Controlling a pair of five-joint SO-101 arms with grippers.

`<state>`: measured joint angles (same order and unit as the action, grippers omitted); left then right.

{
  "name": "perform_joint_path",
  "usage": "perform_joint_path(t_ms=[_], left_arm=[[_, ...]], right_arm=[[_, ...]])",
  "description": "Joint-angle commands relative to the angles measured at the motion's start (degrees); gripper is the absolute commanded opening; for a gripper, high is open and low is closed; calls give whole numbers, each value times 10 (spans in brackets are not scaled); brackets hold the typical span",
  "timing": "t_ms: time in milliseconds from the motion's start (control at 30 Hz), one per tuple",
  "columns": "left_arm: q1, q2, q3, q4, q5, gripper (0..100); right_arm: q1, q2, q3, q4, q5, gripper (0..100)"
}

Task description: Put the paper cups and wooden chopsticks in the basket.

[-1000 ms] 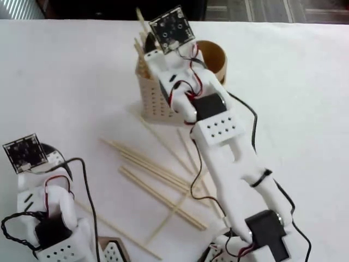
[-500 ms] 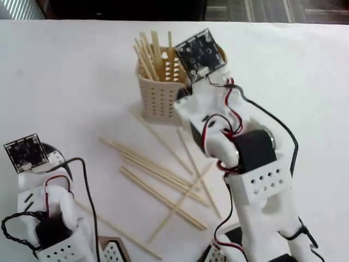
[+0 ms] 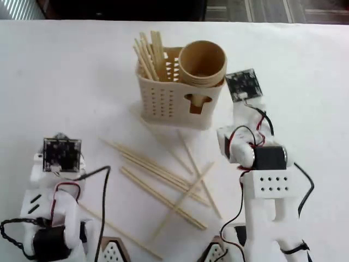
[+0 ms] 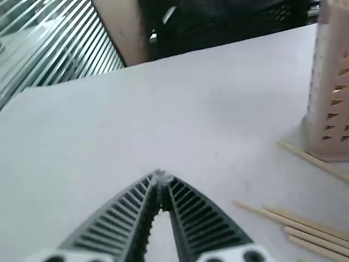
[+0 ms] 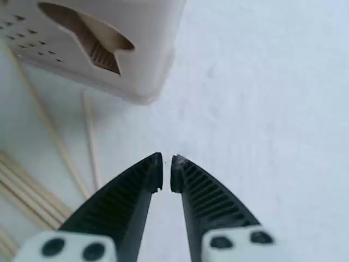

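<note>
The basket (image 3: 174,103) stands on the tabletop (image 3: 65,76), toward the far middle. Inside it, a cup (image 3: 202,61) sits in the right part and a bundle of chopsticks (image 3: 148,53) stands in the left part. In front of the basket, loose chopsticks (image 3: 163,177) lie crossed on the tabletop, between the two arms. The left gripper (image 4: 160,177) is at the near left, well apart from the basket. The right gripper (image 5: 166,173) is near the basket's right front corner.
</note>
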<state>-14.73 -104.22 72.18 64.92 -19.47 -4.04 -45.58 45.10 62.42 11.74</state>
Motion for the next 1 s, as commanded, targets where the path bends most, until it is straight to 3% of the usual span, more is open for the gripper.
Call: perform_joint_path(t_ms=[0, 200, 333, 500, 733, 967], left_arm=[[58, 5, -53, 33, -55, 24], [133, 6, -55, 76, -142, 46], [162, 6, -55, 103, -184, 118], [191, 23, -59, 120, -239, 129], [194, 225, -143, 114, -285, 132], [264, 410, -221, 153, -426, 133]], right_arm=[[29, -15, 79, -102, -57, 42], [80, -15, 148, -204, -69, 42], [110, -15, 149, -210, -69, 42], [112, -15, 153, -211, -69, 42], [112, -15, 170, -239, -69, 42], [134, -15, 171, -239, -69, 42]])
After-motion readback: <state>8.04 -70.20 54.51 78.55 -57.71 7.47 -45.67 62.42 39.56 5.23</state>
